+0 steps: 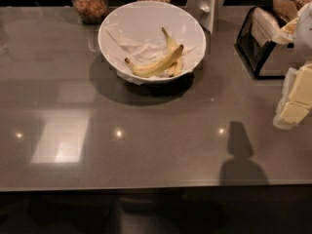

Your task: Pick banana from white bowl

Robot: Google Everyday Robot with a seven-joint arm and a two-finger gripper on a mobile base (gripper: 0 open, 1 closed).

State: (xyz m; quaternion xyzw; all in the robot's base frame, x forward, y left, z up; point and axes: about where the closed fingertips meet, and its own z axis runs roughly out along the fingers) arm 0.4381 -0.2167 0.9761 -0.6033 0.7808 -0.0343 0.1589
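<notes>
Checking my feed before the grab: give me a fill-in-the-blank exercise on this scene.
1. The banana lies ____ the white bowl.
2. The gripper is at the picture's ____ edge, apart from the bowl.
3. Two glass jars stand ____ the bowl.
Missing: inside; right; behind.

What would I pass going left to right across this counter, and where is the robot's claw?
From the left: glass jar of brown grain → white bowl with the banana inside → white upright object → black wire rack → claw, at the far right edge.
</notes>
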